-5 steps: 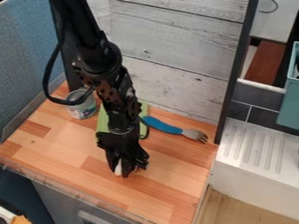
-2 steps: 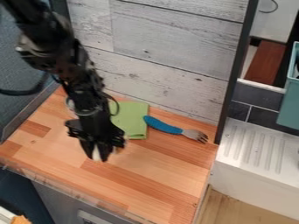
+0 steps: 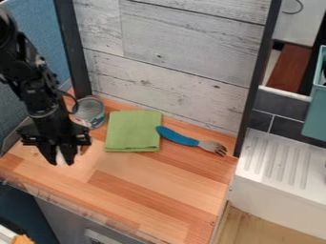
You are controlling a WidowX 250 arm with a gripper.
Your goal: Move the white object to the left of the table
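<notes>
One blue panel (image 3: pixel 41 19), fabric-like and finely textured, at far left. Black jointed arm (image 3: pixel 35 90) in front of it, entering at upper left. Gripper (image 3: pixel 60 160) over the left part of the table (image 3: pixel 149 190), pointing down; fingers narrowed on the white object (image 3: pixel 60 156), which shows as a small pale sliver between the tips. Contact of object with wood: cannot tell. Table: wood, strips in light and reddish tones.

Can (image 3: pixel 91 114): metal, cylindrical, upright, printed side, behind and right of the gripper. Cloth (image 3: pixel 134 131): green, soft, folded to a near-square, right of the can. Fork (image 3: pixel 181 138): thick rounded blue handle, metal head; handle end at the cloth's right edge, tines toward the black post (image 3: pixel 255 71). Wall (image 3: pixel 178 43) behind: whitewashed planks, visible grain and knots.

Right of post: dark smooth tiles (image 3: pixel 277 107), white rack (image 3: pixel 280 159) with parallel ridges, teal bin (image 3: pixel 315 112), straight-walled.
</notes>
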